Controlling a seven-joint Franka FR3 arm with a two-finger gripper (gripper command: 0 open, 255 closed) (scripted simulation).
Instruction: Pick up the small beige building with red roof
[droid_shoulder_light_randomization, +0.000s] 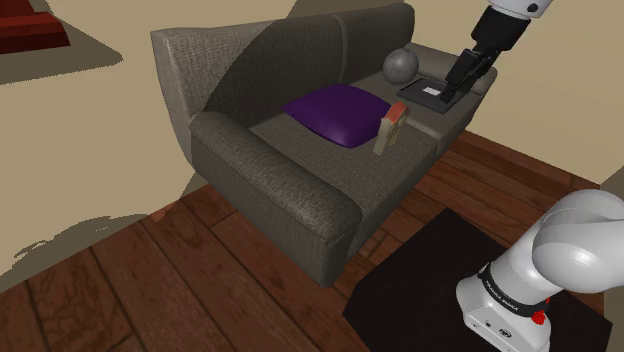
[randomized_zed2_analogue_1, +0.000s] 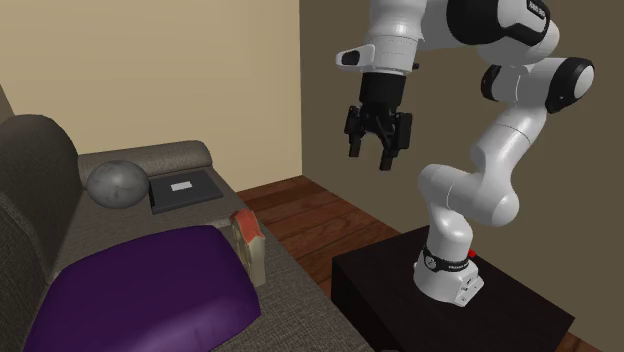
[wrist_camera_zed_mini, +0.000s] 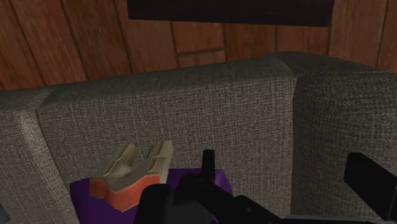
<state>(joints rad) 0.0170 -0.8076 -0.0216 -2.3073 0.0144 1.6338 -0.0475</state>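
Building (droid_shoulder_light_randomization: 390, 128): small, blocky, beige walls, red roof; you find it on the sofa (droid_shoulder_light_randomization: 280, 170) seat, just beside the cushion (droid_shoulder_light_randomization: 338, 112).
Cushion: purple, smooth, rounded.
Sofa: grey, coarse woven fabric.
Gripper (randomized_zed2_analogue_1: 371, 156): black, raised well apart from the building; fingers spread, holding nothing.

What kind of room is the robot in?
Most likely a living room in a house: there is a big grey sofa with a purple cushion on its seat, standing on a dark wooden floor.
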